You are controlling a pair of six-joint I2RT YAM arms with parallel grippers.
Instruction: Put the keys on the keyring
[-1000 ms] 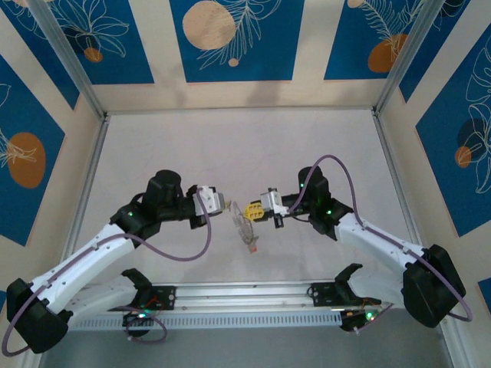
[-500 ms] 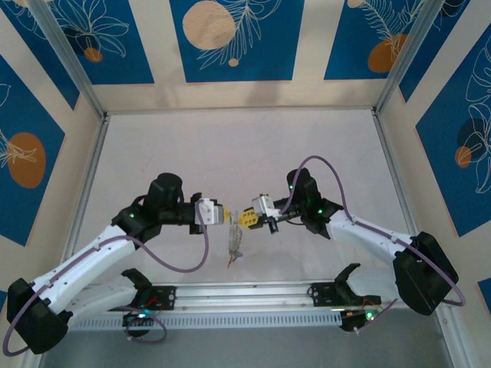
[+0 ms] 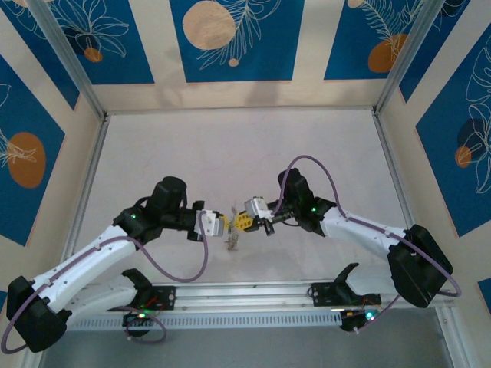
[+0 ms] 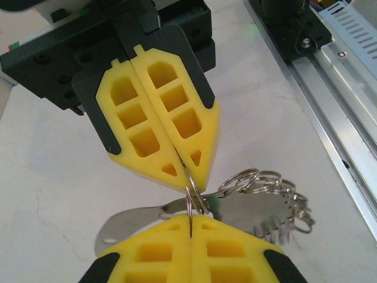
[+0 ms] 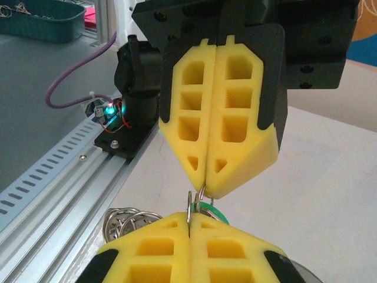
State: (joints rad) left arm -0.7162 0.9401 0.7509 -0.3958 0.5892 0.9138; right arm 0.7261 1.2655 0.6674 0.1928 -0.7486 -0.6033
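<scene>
The keyring (image 4: 197, 199) is held up off the table (image 3: 230, 153), its thin wire running edge-on between two sets of yellow fingertips that meet tip to tip. From the left wrist, the left gripper (image 4: 191, 222) comes up from below with its jaws pressed together and the wire pinched in the seam at the tips. The right gripper (image 4: 187, 175) comes down from above, its jaws likewise together on the same wire. A cluster of small silvery split rings (image 4: 266, 184) and a flat toothed silver blade (image 4: 244, 210) hang off the wire just beside the left fingertips.

From the right wrist, a sliver of green shows just behind the wire, right at the right gripper's tips: the head of the keys (image 5: 210, 210). Its blade is hidden, so whether it is threaded on I cannot tell.

From above, the ring dangles below the meeting point, over the near middle of the table.

Beyond the aluminium rail (image 5: 59, 177), a teal tray (image 5: 50, 28) holds a few silvery bits, too small to name.
</scene>
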